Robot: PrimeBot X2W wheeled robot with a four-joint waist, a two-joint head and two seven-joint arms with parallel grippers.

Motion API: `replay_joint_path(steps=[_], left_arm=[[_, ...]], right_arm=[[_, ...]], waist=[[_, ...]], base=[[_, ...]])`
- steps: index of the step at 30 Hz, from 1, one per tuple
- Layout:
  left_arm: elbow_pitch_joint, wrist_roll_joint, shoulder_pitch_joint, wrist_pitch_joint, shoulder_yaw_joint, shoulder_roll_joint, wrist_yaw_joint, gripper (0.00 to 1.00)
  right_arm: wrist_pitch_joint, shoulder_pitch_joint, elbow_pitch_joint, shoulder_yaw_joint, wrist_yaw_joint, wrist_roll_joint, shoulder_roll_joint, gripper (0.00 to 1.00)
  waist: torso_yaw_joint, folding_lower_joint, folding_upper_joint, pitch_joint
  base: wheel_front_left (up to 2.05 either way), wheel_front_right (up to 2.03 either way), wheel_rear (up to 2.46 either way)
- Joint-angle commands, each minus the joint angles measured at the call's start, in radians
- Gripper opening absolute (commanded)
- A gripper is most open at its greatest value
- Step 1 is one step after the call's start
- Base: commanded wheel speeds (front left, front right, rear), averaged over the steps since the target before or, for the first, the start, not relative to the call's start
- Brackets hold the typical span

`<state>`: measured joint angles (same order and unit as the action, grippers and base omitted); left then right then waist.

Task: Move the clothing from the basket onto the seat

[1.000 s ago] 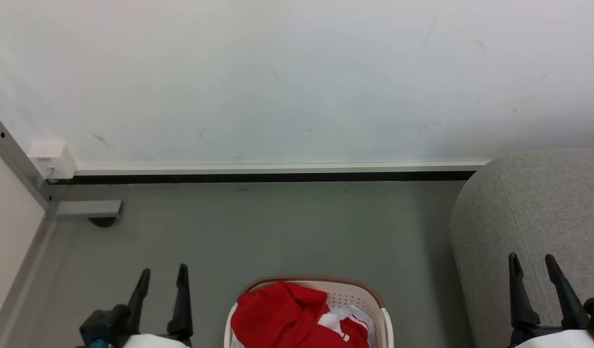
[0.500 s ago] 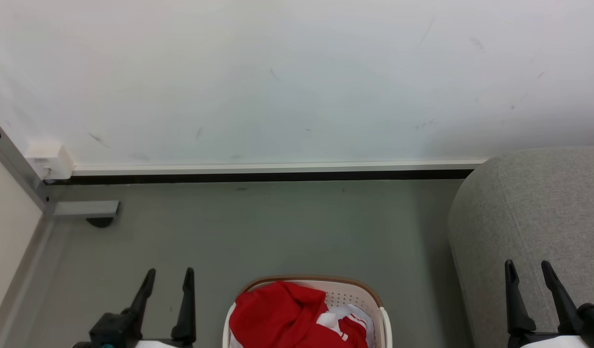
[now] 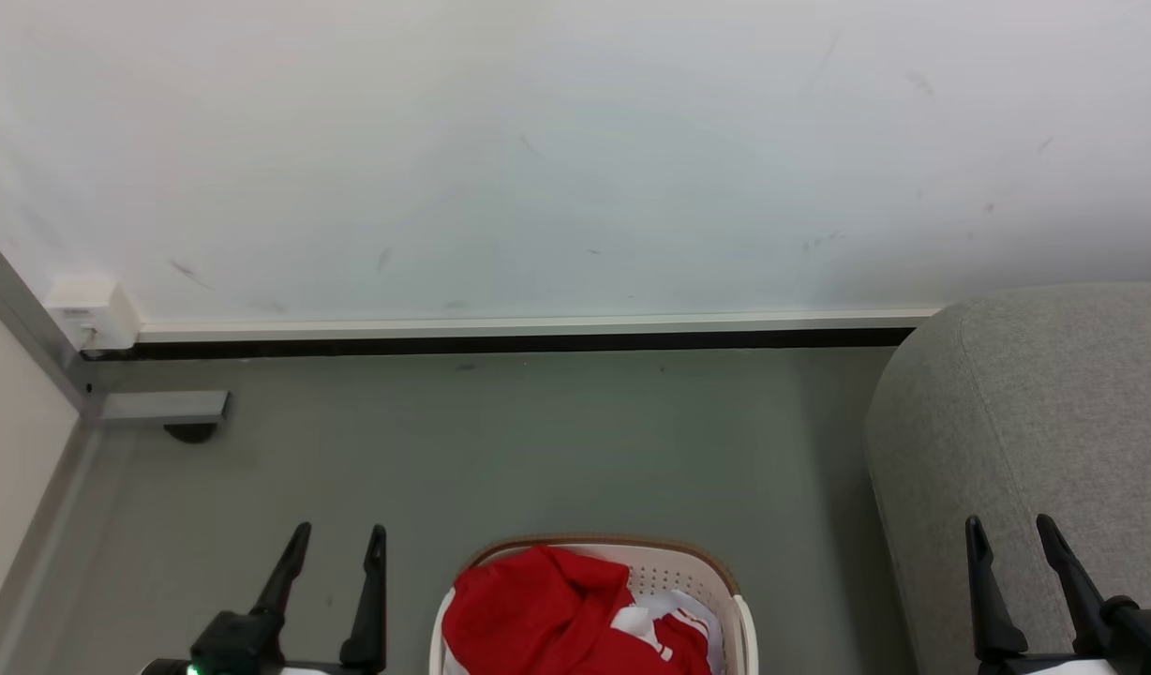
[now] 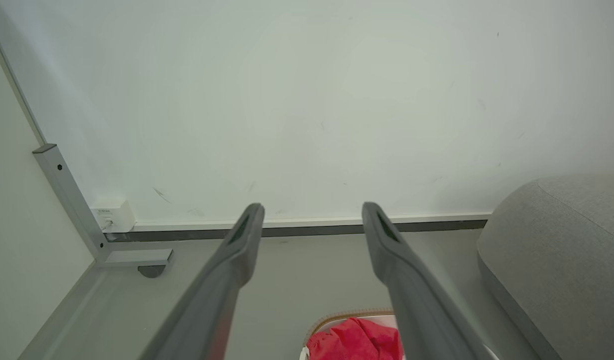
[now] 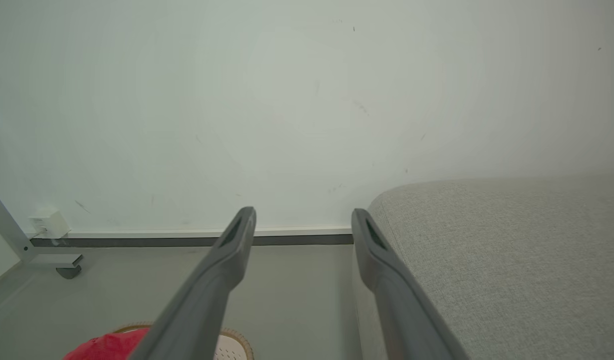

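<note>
The cream basket [image 3: 674, 567] with a brown rim stands on the floor at the bottom centre of the head view, holding the clothing [image 3: 547, 614]: a heap of red garments with white stripes and a white piece. The grey seat [image 3: 1035, 422] fills the right side. My left gripper [image 3: 339, 534] is open over the floor left of the basket. My right gripper [image 3: 1009, 523] is open in front of the seat. In the left wrist view the open left gripper [image 4: 312, 210] points at the wall, with the red clothing [image 4: 354, 340] low down. The right wrist view has the open right gripper [image 5: 303, 214] beside the seat [image 5: 507, 250].
A white wall [image 3: 575, 150] with a dark baseboard runs across the back. At the left stands a pale panel on a metal frame with a foot [image 3: 168, 410] and a small white box [image 3: 83, 309]. Grey floor [image 3: 538, 441] lies between wall and basket.
Both grippers have sunk a little in the head view; the left one shifted right and the right one left. The basket and clothing have kept their place.
</note>
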<state>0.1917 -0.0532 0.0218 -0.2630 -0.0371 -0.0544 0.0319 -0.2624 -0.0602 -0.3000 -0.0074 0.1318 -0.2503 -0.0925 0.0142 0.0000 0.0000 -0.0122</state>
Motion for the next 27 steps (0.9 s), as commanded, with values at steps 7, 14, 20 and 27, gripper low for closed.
replay_joint_path(steps=[7, 14, 20, 27], left_arm=[[0.001, 0.014, -0.008, -0.003, 0.007, 0.000, 0.006, 1.00], [-0.002, 0.018, -0.010, -0.003, 0.012, 0.001, 0.008, 1.00], [0.001, 0.015, 0.004, -0.002, 0.001, 0.002, 0.013, 1.00], [0.045, 0.002, 0.066, -0.002, -0.068, 0.003, 0.035, 1.00]], right_arm=[[-0.004, -0.009, -0.006, 0.002, -0.002, -0.010, -0.009, 1.00], [-0.004, -0.008, -0.002, 0.003, -0.002, -0.012, -0.003, 1.00], [-0.004, -0.023, 0.005, 0.016, -0.002, -0.023, -0.004, 1.00], [-0.004, -0.051, 0.023, 0.023, -0.002, -0.033, -0.009, 1.00]], waist=[[-0.005, 0.0000, 0.0000, -0.001], [-0.012, 0.0000, 0.0000, -0.003], [-0.040, 0.0000, 0.0000, -0.025], [-0.093, 0.0000, 0.0000, -0.083]], base=[[0.00, 0.00, 0.00], [0.00, 0.00, 0.00], [0.00, 0.00, 0.00], [0.00, 0.00, 0.00]])
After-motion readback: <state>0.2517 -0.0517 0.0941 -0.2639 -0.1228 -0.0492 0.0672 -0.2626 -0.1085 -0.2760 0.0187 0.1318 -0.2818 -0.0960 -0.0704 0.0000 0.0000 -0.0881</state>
